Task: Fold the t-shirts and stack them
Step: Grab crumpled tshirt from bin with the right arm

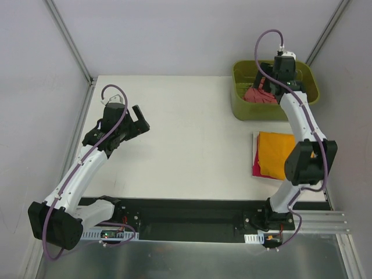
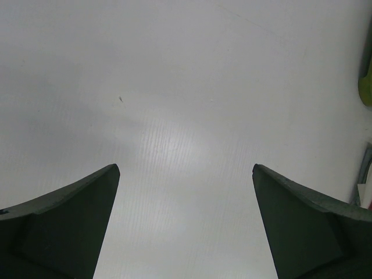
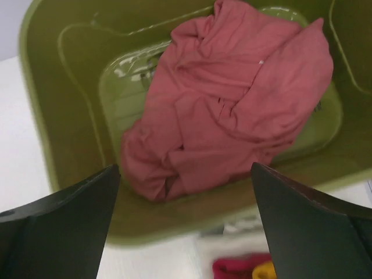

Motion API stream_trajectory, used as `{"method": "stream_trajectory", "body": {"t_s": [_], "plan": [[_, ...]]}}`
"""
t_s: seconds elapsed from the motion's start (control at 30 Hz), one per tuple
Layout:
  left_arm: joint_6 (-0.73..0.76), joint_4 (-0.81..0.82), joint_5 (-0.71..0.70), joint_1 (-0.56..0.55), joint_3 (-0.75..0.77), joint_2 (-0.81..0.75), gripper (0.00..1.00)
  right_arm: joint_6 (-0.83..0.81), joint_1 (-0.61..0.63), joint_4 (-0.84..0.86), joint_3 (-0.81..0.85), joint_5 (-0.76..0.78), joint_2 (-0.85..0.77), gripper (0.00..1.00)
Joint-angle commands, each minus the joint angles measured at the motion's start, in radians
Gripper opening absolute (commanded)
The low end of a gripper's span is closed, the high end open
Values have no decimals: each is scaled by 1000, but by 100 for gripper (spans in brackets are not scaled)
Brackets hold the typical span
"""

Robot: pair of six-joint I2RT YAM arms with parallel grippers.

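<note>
On the white table (image 1: 174, 133), the green tub (image 1: 256, 111) served as the marker for everything else. By my reading the job was about two-thirds done. The orange shirt (image 1: 274, 152) lay folded on the magenta shirt (image 1: 254, 163), stacked just on the near side of the tub. The salmon shirt (image 3: 232, 104) sat crumpled inside the tub, not yet folded. It had to be lifted out, folded and added to the stack.

The right gripper (image 3: 186, 168) hung above the tub's near wall with its jaws spread wide, holding nothing and clear of the cloth. The left gripper (image 1: 141, 122), equally wide and empty, hovered over bare table well to the left of the tub.

The magenta shirt showed only as a thin strip, so its fold could not be judged. The right arm covered the stack's right edge, but from above the right fingertips were in plain view.
</note>
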Motion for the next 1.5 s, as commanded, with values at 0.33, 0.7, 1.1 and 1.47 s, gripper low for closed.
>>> {"method": "stream_trajectory", "body": {"t_s": [0.33,0.7,1.1,1.47], "plan": [[7,-16,-47,16,46,22,99,-4,-149,-221,628,-67,660,99],[18,-26,-51,16,54,78,99,40,-175,-254,599,-267,818,100],[20,-41,-58,17,48,63,99,29,-178,-211,574,-322,757,6],[27,-44,-38,17,60,20,99,97,-178,-57,565,-363,479,1]]}}
